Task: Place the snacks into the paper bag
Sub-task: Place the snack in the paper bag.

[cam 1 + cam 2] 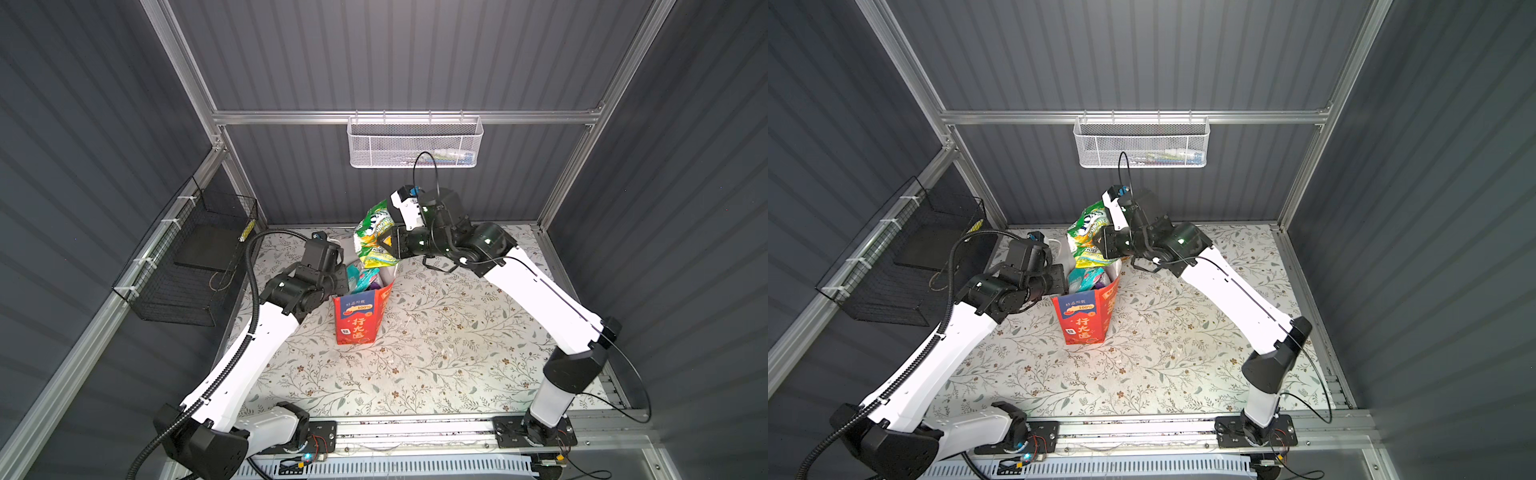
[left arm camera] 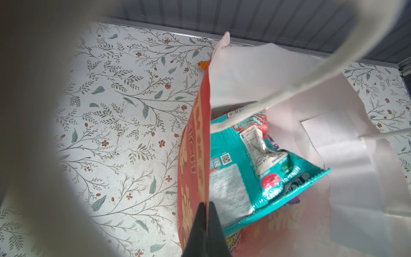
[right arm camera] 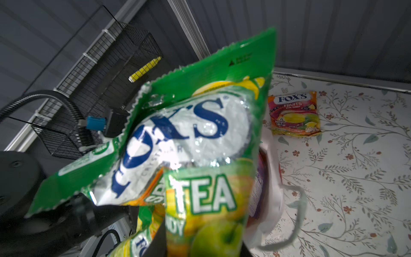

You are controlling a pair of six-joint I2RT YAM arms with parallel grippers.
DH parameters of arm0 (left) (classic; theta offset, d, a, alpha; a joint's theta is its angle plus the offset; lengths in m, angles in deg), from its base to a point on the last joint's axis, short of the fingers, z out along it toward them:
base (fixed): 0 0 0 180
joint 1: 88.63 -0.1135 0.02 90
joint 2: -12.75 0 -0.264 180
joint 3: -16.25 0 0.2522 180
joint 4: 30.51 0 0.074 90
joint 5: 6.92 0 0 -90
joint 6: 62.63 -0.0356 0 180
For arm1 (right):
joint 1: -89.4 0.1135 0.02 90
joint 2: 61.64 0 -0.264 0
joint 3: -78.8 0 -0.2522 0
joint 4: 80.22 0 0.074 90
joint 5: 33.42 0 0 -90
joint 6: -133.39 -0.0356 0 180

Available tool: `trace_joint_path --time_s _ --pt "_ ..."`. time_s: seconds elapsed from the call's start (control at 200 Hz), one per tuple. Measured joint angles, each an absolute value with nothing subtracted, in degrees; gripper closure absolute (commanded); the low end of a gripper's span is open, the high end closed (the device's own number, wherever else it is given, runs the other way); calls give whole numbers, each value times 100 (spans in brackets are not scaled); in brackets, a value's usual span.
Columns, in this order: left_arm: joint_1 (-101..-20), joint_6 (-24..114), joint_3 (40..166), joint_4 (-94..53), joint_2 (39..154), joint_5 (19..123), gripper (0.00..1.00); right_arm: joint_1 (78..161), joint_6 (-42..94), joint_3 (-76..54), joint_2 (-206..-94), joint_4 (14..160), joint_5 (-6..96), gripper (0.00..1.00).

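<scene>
The red paper bag (image 1: 360, 318) (image 1: 1084, 320) stands upright mid-table, its mouth open. My left gripper (image 2: 208, 205) (image 1: 341, 279) is shut on the rim of its red side wall (image 2: 196, 144). Inside lie a teal-white snack packet (image 2: 240, 178) and a purple one (image 2: 295, 200). My right gripper (image 3: 200, 242) (image 1: 390, 245) is shut on a bunch of green-yellow FOX'S packets (image 3: 189, 133) (image 1: 374, 237) (image 1: 1088, 243), held just above the far side of the bag's mouth. An orange-pink FOX'S packet (image 3: 293, 115) lies flat on the table behind the bag.
A white mesh basket (image 1: 415, 141) hangs on the back rail. A black wire basket (image 1: 187, 257) is fixed to the left wall. The bag's white cord handle (image 2: 289, 89) arches across the left wrist view. The floral table top (image 1: 436, 353) spreads in front of the bag.
</scene>
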State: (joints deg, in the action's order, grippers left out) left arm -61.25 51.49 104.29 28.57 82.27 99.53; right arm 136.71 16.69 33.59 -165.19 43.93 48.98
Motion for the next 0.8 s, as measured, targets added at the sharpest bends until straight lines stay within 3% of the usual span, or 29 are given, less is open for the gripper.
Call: trace_joint_path --time_s 0.4,0.801 --pt "-6125 5149 10429 2857 8225 9951 100 13671 1660 3976 -17776 4096 4846 69" --pt "-6125 5149 10429 2841 8225 9951 100 13684 1610 3974 -17913 4056 4793 52"
